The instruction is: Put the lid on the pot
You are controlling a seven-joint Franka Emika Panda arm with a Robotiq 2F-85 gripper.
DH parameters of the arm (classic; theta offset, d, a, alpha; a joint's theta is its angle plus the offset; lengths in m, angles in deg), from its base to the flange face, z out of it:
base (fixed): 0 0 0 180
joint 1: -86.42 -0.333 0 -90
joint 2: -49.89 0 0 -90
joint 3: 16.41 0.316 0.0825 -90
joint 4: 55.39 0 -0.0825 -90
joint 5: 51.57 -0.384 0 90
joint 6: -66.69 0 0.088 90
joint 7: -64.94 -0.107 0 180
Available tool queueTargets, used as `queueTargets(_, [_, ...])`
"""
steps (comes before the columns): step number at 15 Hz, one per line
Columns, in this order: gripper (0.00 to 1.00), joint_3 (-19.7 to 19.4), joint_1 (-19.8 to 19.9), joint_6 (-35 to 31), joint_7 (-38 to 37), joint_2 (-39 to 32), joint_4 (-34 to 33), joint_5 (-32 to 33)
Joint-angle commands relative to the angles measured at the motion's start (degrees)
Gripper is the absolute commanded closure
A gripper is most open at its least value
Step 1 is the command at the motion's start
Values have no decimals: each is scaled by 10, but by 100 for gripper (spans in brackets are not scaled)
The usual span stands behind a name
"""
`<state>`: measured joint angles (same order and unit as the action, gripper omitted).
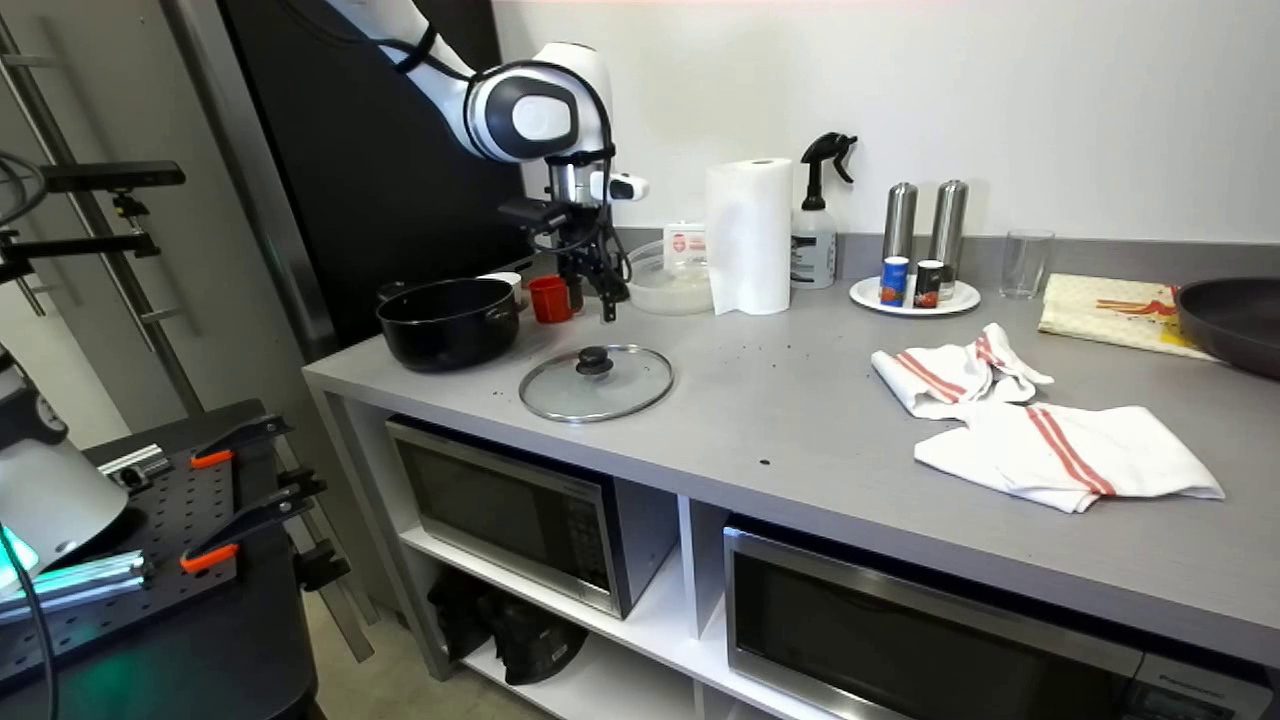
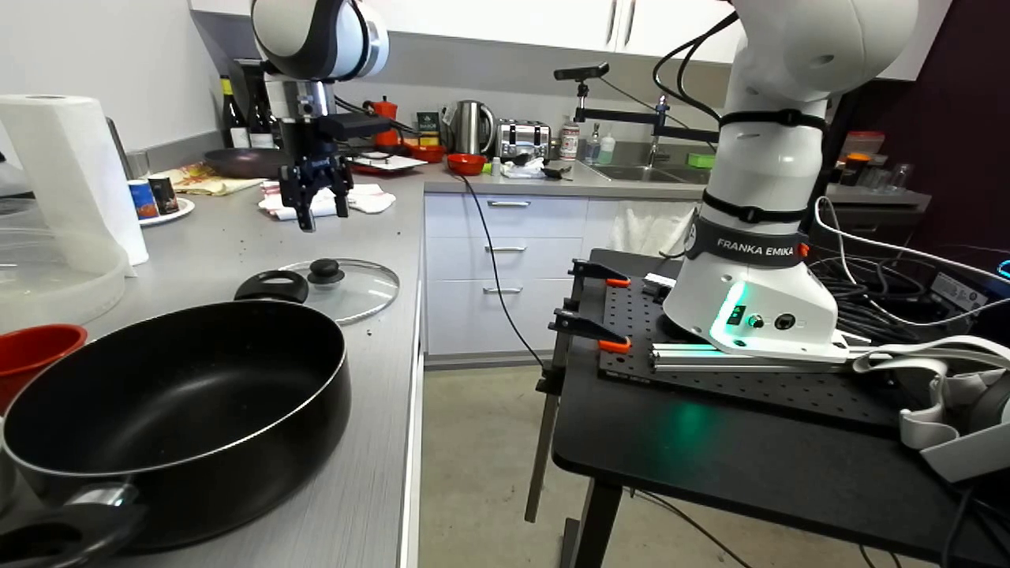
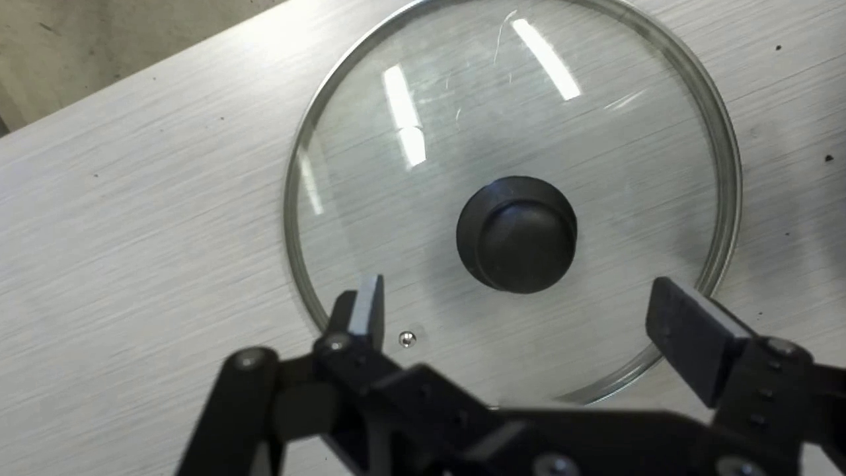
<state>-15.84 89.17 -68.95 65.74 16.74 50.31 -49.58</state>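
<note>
The clear glass lid lies flat on the grey counter, its dark knob facing up. It also shows in an exterior view and fills the middle of the wrist view. The black pot stands open beside the lid near the counter's end; it is large in an exterior view and out of the wrist view. My gripper hangs above the counter over the lid's area, fingers down. It is open and empty. In the wrist view the fingers are spread wider than the knob, apart from it.
A red cup stands beside the pot. A clear plastic bowl, paper towel roll and spray bottle stand behind. A plate with shakers and white towels lie farther along. The counter's front edge runs close to the lid.
</note>
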Motion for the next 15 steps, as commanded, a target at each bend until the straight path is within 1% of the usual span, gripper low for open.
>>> queueTargets(1, [0,3,2,27,21,-52,-65,-13])
queueTargets(7, [0,5,1,58,22,-112,-124,-12])
queueTargets(13, [0,9,1,77,24,-141,-152,-12])
queueTargets(14, [22,9,1,78,24,-143,-154,-12])
queueTargets(15, [26,10,1,79,25,-144,-155,-13])
